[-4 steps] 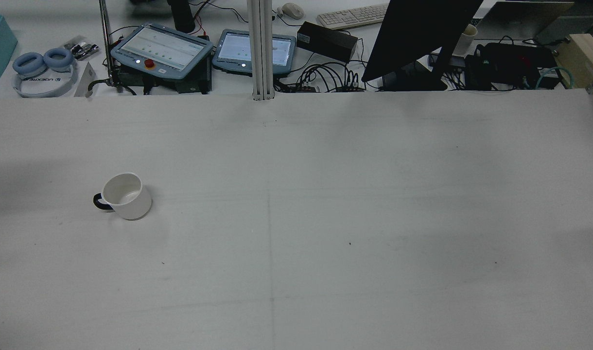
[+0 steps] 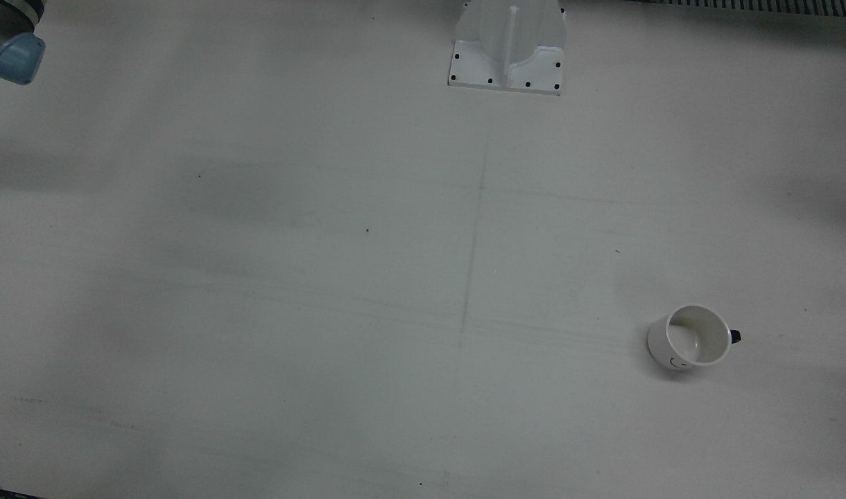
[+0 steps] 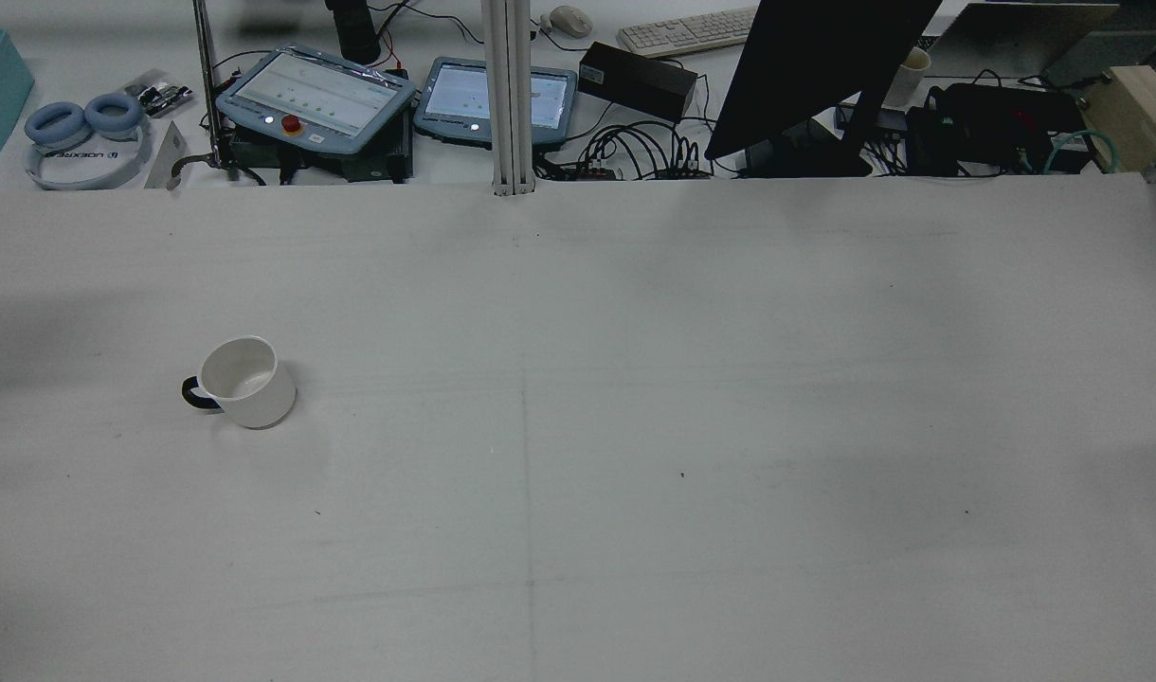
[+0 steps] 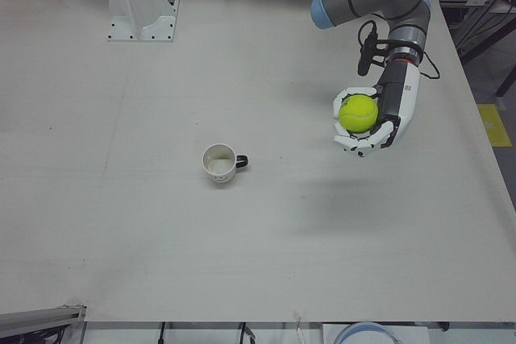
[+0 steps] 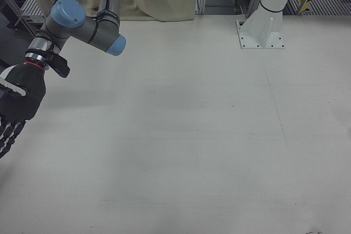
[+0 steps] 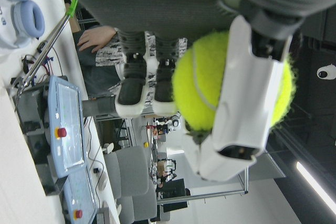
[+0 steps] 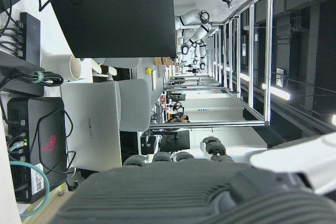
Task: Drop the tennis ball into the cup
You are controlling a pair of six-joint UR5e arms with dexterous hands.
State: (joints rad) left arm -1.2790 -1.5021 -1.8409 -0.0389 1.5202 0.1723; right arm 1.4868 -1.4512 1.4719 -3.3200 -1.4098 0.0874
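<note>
A white cup with a dark handle stands upright on the table: cup point(image 3: 247, 382) at the left in the rear view, cup point(image 2: 693, 337) at the lower right in the front view, cup point(image 4: 219, 163) mid-table in the left-front view. Its inside looks empty. My left hand point(image 4: 372, 125) hangs above the table well to the right of the cup in that view, shut on a yellow-green tennis ball point(image 4: 358, 113). The left hand view shows the ball point(image 6: 231, 87) under white fingers point(image 6: 252, 103). My right hand point(image 5: 15, 108) hangs at the left edge, fingers apart, holding nothing.
The white arm pedestal point(image 2: 508, 48) stands at the table's back edge. Beyond the far edge lie teach pendants point(image 3: 317, 99), headphones point(image 3: 81, 137), a dark monitor point(image 3: 815, 76) and cables. A person's hand point(image 6: 100, 38) shows in the left hand view.
</note>
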